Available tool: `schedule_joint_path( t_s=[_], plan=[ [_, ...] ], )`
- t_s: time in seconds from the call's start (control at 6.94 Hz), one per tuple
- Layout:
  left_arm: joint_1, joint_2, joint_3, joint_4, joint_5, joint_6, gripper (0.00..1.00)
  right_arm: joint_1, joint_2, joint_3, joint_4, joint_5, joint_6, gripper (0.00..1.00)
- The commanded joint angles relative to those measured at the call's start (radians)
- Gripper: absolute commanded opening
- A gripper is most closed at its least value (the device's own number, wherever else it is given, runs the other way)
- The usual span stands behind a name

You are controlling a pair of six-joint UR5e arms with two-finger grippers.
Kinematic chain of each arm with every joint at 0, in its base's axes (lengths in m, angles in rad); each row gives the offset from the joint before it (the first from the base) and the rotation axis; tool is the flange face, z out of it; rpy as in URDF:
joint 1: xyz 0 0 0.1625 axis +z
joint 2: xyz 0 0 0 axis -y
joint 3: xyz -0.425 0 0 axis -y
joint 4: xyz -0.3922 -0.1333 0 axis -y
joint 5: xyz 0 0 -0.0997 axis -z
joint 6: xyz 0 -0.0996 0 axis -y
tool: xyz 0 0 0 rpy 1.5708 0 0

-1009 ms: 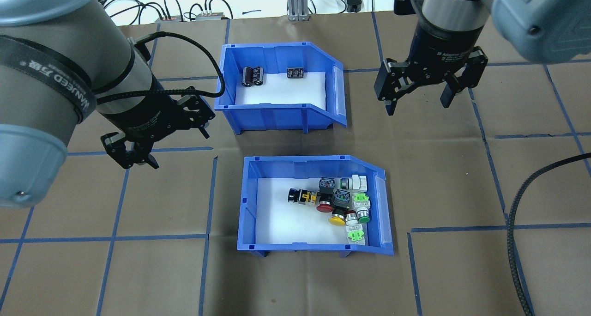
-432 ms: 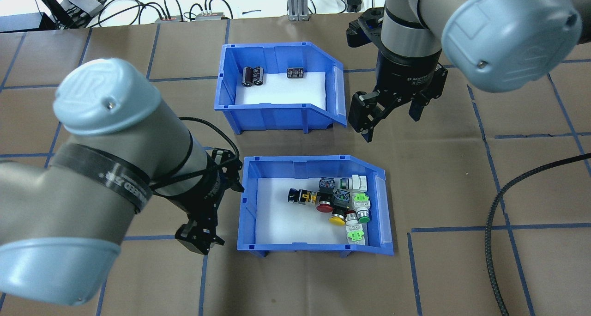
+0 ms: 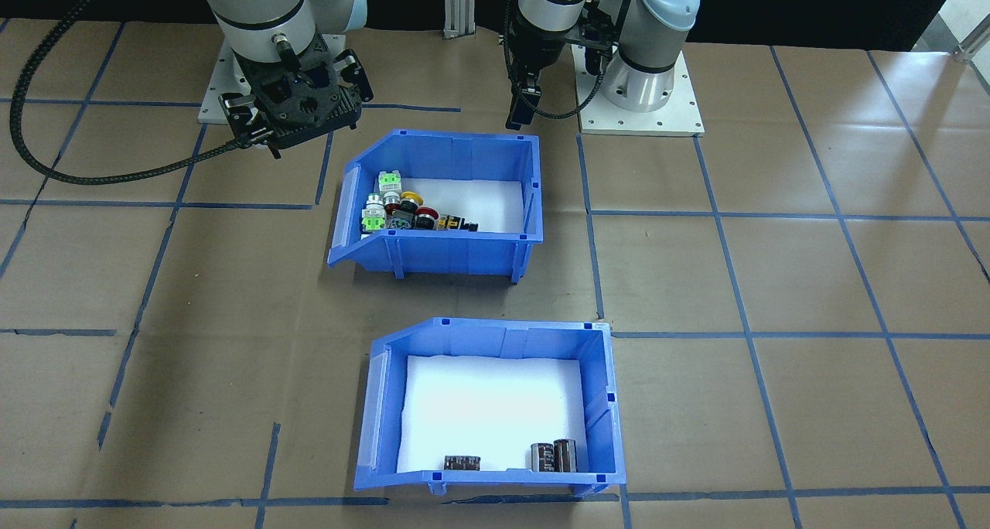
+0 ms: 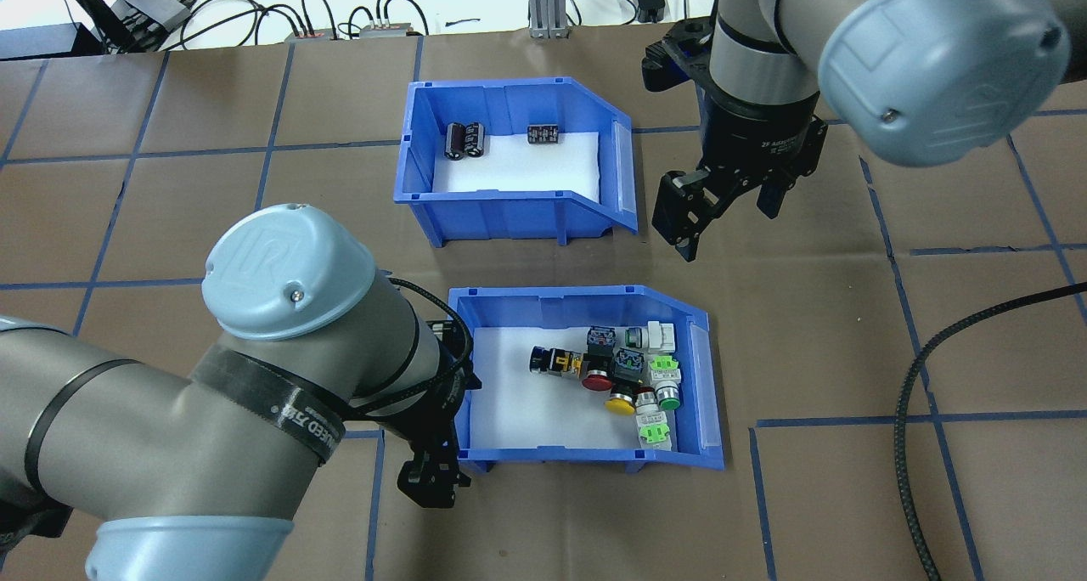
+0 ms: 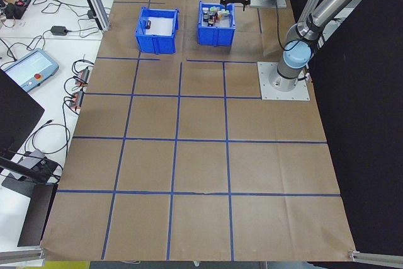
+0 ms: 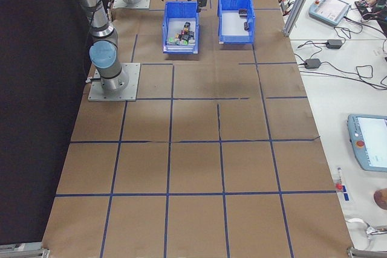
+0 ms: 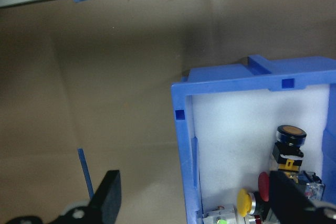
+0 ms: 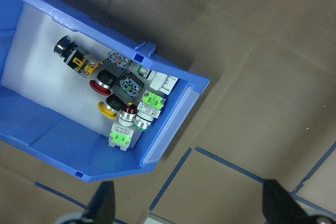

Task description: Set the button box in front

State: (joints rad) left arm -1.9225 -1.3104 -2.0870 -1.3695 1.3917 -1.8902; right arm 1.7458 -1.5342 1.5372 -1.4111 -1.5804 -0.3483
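1. The button box (image 4: 586, 454) sits on the brown-papered bench (image 4: 815, 326) in the lower middle of the overhead frame, its sloped open end toward the right. Its push-buttons (image 4: 633, 373) cluster at the right side of the white liner.
2. A second blue bin (image 4: 509, 211) stands in the upper middle of the same frame, apart from the button box, with a few dark cylinders (image 4: 465, 140) on its liner.
3. The left pincer (image 4: 442, 432) hangs at the button box's left wall, near its lower-left corner. In the left wrist view the two fingers (image 7: 107, 200) stand wide apart, one outside the blue wall and the other over the liner inside, still well above the wall with nothing clamped between them.
4. The right pincer (image 4: 730, 211) hovers in the upper right of the overhead frame, above the bench between the two bins' right ends, clear of the button box. Its fingers are spread and empty; in its wrist view the button box (image 8: 168, 129) lies in the left half of the frame, well off from both fingers.
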Motion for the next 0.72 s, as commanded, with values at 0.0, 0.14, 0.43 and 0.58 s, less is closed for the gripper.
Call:
schedule_joint_path(
  t_s=[0.0,0.14,0.43,0.58],
  plan=[
    [-0.019,-0.042,-0.010,0.039,-0.019,-0.058,0.99,-0.008,0.024,-0.012,-0.064,-0.001,-0.178,1.00],
    [-0.067,-0.094,-0.010,0.125,-0.019,-0.120,0.99,0.006,0.076,-0.044,-0.110,0.008,-0.277,1.00],
    [-0.099,-0.141,-0.016,0.207,-0.010,-0.181,0.99,0.082,0.207,-0.197,-0.112,0.007,-0.372,1.00],
    [-0.099,-0.141,-0.049,0.245,-0.010,-0.184,0.99,0.113,0.286,-0.280,-0.140,0.002,-0.490,1.00]
  ],
)
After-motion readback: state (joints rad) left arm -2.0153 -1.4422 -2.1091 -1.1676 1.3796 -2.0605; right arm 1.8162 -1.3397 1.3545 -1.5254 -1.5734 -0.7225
